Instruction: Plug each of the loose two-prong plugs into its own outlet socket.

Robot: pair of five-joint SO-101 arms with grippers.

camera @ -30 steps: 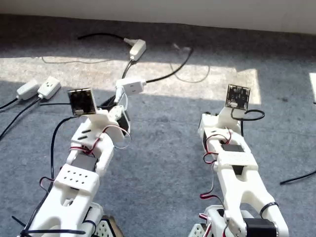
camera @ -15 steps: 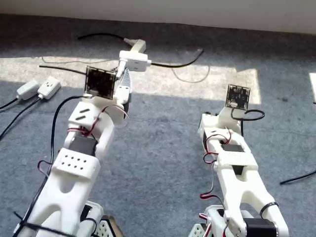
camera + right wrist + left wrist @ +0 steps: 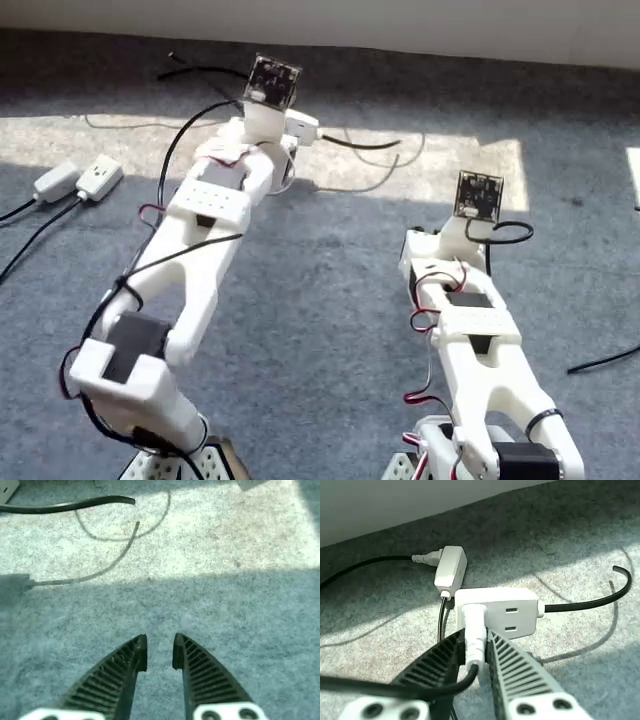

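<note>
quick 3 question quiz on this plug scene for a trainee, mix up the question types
1. True or false: the left pincer grips a white plug.
2. What is between the right pincer fingers? A a plug, B a cable, C nothing.
3. Fill in: the socket block touching the plug has a ____ cord.

Key: 1 true; 2 C; 3 black.

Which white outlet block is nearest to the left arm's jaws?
The outlet block touching the plug that the jaws clamp. Of the other three blocks, one is just behind it and two lie together, far off to the arm's side.
</note>
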